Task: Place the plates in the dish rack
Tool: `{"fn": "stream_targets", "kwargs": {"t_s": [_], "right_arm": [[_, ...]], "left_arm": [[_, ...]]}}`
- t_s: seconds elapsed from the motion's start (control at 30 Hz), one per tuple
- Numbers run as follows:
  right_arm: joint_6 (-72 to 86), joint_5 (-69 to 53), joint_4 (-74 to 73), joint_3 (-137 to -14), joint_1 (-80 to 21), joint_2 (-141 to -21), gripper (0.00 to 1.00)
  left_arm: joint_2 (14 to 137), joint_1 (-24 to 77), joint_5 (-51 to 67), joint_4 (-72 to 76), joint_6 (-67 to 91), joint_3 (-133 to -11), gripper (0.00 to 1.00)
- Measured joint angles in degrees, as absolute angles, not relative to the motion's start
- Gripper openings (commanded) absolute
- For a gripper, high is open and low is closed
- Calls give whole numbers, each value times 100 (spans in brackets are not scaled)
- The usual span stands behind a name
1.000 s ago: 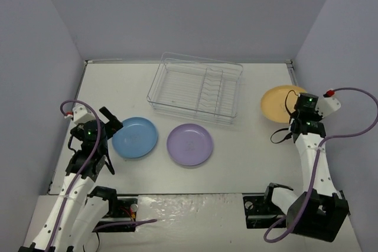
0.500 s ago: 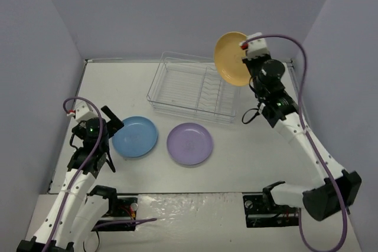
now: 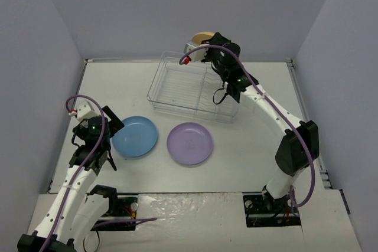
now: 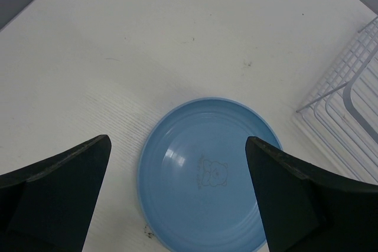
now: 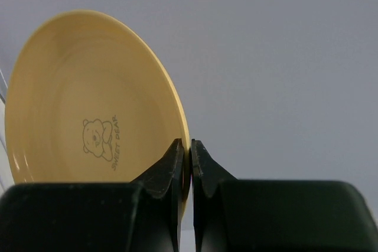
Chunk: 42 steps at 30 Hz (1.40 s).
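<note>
Swung over from the right edge of the table (image 3: 254,140), the right gripper (image 5: 190,146), clamped on the yellow plate (image 5: 88,104) at its rim, holds it upright above the far side of the dish rack (image 3: 177,87), seemingly ready for slotting. The left gripper (image 4: 177,141) gapes over the blue plate (image 4: 207,175).

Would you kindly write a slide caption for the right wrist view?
Right gripper pinches the rim of the yellow-orange plate, its bear print facing the camera.

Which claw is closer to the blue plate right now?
Left. The left claw hangs open right by the blue plate, at its left rim. The right claw is far off above the dish rack's back edge, shut on the yellow plate.
</note>
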<state>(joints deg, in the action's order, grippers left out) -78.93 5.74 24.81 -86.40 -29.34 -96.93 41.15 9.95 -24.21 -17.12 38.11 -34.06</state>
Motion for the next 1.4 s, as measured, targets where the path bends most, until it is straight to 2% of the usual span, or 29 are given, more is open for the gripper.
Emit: {"fn": "stream_targets", "kwargs": {"t_s": [0.33,1.4], "right_arm": [[-8607,416,2530,-8926,-2895,-10546,0],[-8968,203,2257,-9054,-2627,-11282,0]], "left_arm": [[4197,996,-2491,-1709,3811,-3406,97],[4466,993,-2517,-1640,3811,-3428,97]]}}
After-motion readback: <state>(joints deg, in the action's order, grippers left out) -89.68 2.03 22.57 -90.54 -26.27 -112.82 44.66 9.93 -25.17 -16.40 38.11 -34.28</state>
